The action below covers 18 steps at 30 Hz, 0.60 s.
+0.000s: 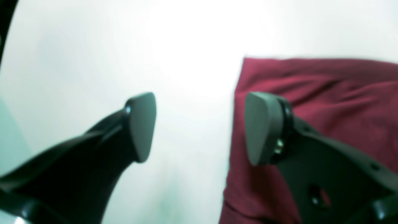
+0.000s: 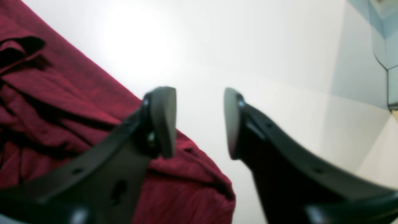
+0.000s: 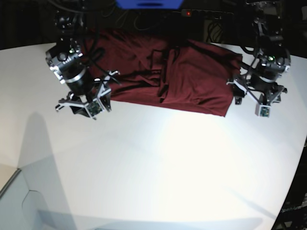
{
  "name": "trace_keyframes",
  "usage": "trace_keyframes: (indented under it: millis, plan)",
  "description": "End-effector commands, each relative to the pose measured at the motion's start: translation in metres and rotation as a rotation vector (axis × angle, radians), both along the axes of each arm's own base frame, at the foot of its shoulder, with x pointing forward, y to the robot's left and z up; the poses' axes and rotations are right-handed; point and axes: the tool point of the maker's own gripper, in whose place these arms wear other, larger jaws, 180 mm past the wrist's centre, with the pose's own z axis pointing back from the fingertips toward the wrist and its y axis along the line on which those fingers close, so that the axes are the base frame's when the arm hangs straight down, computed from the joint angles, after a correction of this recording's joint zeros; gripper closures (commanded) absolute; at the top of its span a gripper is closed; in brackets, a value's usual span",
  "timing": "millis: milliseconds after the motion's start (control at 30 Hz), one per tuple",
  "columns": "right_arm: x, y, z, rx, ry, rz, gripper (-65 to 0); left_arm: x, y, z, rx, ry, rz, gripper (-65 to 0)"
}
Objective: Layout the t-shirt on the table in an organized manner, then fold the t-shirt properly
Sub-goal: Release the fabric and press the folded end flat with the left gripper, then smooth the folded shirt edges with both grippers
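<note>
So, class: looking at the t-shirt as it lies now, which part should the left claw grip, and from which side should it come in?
Probably the near corner of the t-shirt beside the open left claw. One pad sits over the cloth, the other over bare table, so the claw straddles the straight side edge. Coming down from above, from the outer side, looks best, since the edge lies flat there.

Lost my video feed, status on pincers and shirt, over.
Left pincer open, empty, at the t-shirt edge. Right pincer open, empty, at the opposite edge. T-shirt lies partly folded, wrinkled, on the table. Nothing in the way.
</note>
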Motion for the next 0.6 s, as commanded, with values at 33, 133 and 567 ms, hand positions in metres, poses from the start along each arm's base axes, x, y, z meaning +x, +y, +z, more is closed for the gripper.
trace_keyframes:
  millis: [33, 133, 567]
  plan:
    - [0.005, 0.003, 0.012, 0.018, -0.043, 0.008, -30.2, 0.012, -0.01, 0.013, -0.031, -0.051, -0.033, -43.1]
    - [0.005, 0.003, 0.012, 0.019, -0.043, 0.009, -30.2, 0.016, -0.021, 0.025, -0.045, -0.084, -0.063, -43.1]
    - [-0.031, 0.015, -0.035, 0.066, 0.112, -0.005, 0.0, 0.01, -0.071, 0.023, -0.067, -0.074, -0.198, -43.1]
